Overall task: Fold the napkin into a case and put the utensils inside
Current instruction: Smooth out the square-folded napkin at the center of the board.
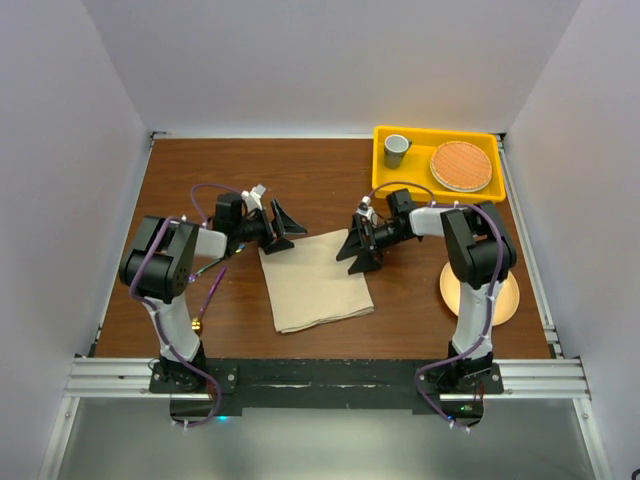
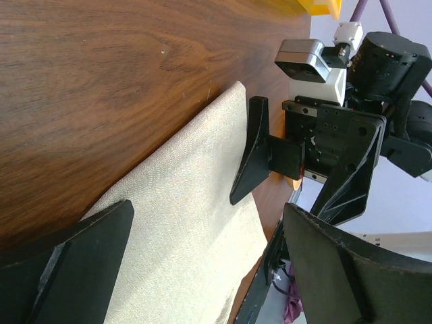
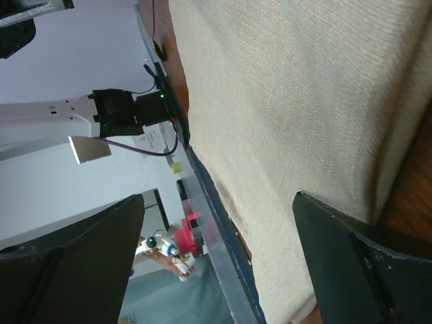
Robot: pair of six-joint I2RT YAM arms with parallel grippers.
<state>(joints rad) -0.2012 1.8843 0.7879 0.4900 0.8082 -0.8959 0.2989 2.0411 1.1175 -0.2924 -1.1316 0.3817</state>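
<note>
The beige napkin [image 1: 316, 280] lies flat on the wooden table as a rough rectangle, and it also shows in part of the left wrist view [image 2: 182, 229] and part of the right wrist view [image 3: 304, 101]. My left gripper [image 1: 283, 231] hovers open at the napkin's far left corner, nothing between its fingers [image 2: 74, 263]. At the far right corner my right gripper [image 1: 357, 256] is open and empty too. A slim purple utensil [image 1: 214, 287] lies by the left arm, with a gold tip [image 1: 197, 324] near it; the arm partly hides them.
A peach plate [image 1: 510, 300] sits on the table under the right arm. At the back right, a yellow tray [image 1: 384, 150] holds a grey cup [image 1: 397, 150] and a round woven mat [image 1: 461, 165]. White walls enclose the table.
</note>
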